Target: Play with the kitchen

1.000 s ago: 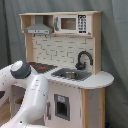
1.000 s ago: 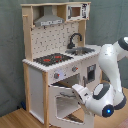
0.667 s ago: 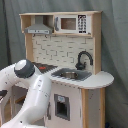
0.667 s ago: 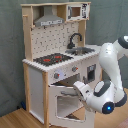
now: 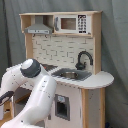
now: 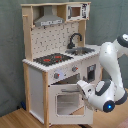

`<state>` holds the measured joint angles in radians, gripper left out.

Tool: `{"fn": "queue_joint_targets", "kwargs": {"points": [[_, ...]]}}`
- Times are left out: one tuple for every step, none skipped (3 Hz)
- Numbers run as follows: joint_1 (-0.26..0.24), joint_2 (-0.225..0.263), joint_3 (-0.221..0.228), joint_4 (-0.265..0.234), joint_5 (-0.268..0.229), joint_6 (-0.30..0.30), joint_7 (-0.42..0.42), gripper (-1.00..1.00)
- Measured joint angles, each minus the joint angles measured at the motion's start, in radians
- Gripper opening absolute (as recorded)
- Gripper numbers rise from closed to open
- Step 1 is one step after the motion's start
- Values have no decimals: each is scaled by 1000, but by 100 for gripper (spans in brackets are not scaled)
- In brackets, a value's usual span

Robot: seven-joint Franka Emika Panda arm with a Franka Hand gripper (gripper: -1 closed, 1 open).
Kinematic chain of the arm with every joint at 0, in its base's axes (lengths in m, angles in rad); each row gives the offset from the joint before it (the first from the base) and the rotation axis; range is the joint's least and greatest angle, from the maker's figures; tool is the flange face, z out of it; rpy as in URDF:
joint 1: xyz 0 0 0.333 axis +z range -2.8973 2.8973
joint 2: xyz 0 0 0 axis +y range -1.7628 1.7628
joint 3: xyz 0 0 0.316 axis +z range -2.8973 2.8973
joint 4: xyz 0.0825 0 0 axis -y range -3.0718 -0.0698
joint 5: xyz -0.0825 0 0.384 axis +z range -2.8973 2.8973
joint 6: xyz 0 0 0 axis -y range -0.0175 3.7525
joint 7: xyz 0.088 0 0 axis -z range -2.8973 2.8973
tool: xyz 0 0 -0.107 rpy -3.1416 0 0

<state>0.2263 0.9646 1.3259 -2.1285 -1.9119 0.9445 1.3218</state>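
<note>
We see the white arm (image 6: 112, 60) arch down from the second exterior view's right, its wrist bent low in front of the kitchen (image 6: 55, 60), with the gripper (image 6: 80, 88) at the top edge of the oven door (image 6: 67, 100); we cannot tell whether it grasps anything. The kitchen stands upright on the wooden floor (image 6: 15, 120) against a grey curtain (image 5: 10, 45), long axis vertical, and its front faces the second exterior view's lower right. Compared with a second ago, the oven door hangs slightly less ajar and the wrist has shifted at about the same height.
</note>
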Motion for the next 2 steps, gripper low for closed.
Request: {"fn": "queue_joint_targets", "kwargs": {"points": [[-80, 0, -2, -45, -15, 31, 39, 100], [-159, -2, -7, -81, -54, 62, 41, 100]]}}
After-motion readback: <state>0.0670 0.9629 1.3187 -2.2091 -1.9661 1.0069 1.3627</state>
